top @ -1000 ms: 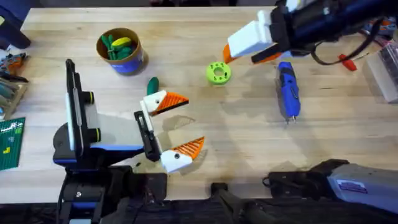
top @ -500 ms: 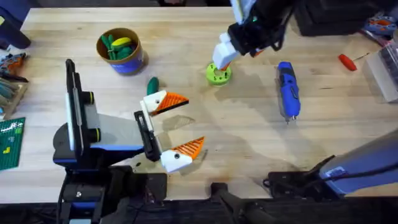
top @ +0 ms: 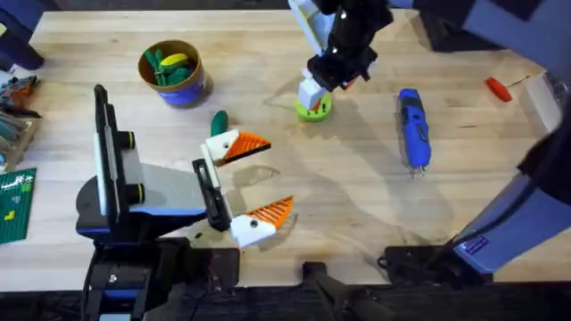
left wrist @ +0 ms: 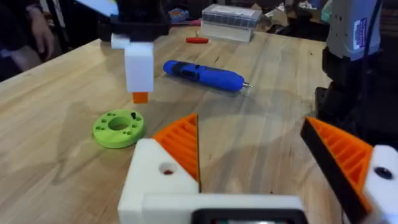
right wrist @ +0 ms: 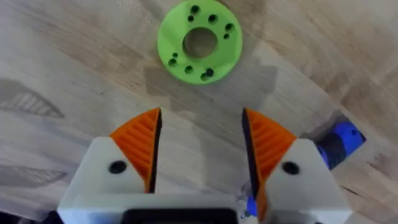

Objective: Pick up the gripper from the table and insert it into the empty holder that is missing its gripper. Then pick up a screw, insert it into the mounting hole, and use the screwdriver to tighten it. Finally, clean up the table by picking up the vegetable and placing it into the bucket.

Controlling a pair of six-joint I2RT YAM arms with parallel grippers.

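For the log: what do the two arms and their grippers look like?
Both arms are black with blue sections. Each gripper has white angular finger mounts carrying orange ribbed wedge pads with black edges: left gripper, right gripper. A dark screw hole marks each white mount. The right arm carries a white label with small print.

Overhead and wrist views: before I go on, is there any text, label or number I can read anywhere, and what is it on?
No text is legible.
White label on the right arm: print too small to read.
White label on the same arm in the left wrist view: blurred, unreadable.
Green board at the table's left edge: pale markings, not readable.
Lime-green disc and screwdriver: no markings visible.
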